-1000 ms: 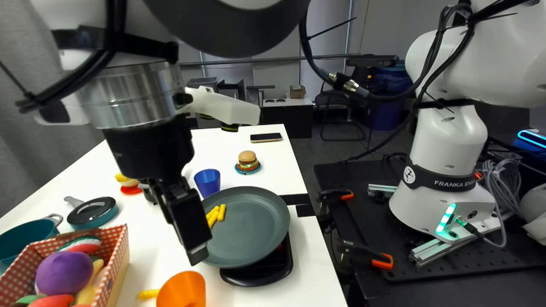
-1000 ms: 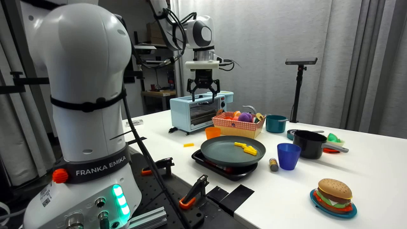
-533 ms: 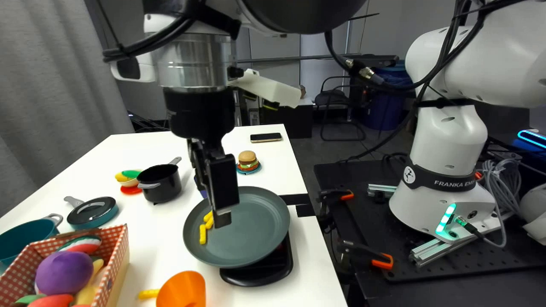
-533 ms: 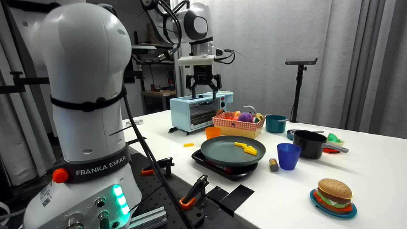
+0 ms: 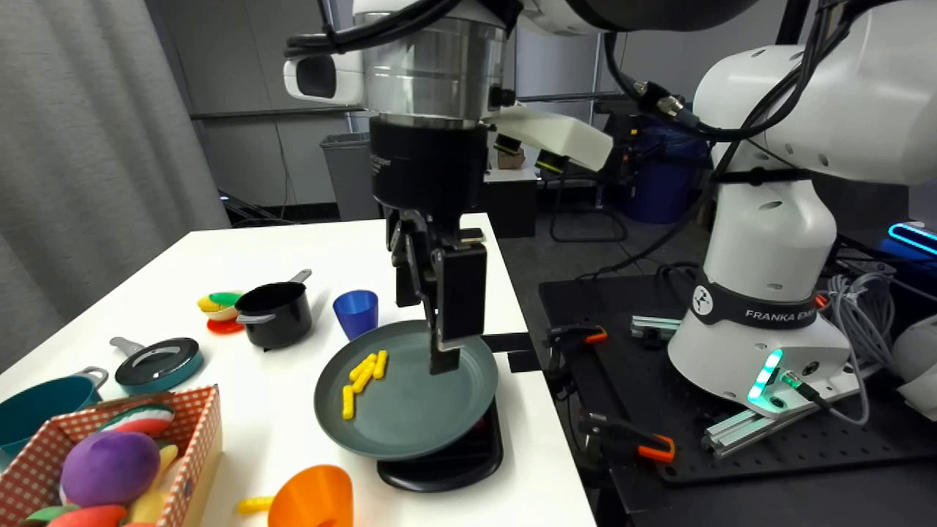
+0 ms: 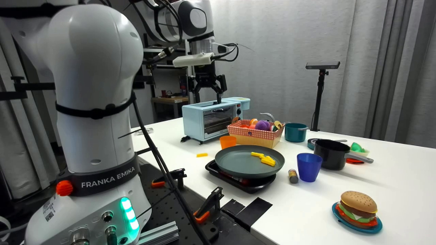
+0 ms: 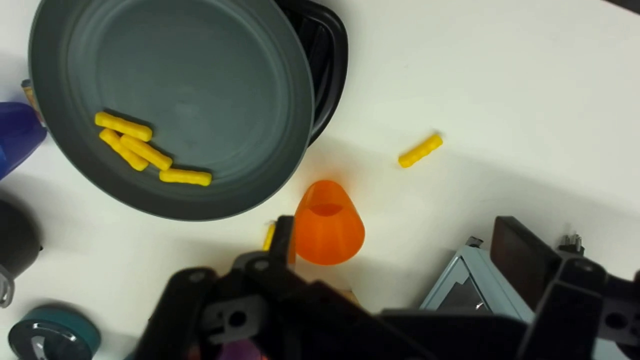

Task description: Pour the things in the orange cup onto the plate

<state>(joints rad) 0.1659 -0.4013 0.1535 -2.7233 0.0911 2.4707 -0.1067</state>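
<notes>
Sweeping right in an exterior view since a second ago, the gripper (image 6: 208,101) is hanging above the white table (image 6: 402,170), jaws standing wide apart! The orange cup (image 6: 228,141) is standing upright on the far side of the grey-green plate (image 6: 236,164). Four yellow sticks (image 7: 185,177) are lying on the plate, another stick (image 7: 420,150) resting right of the cup in the wrist view.
</notes>
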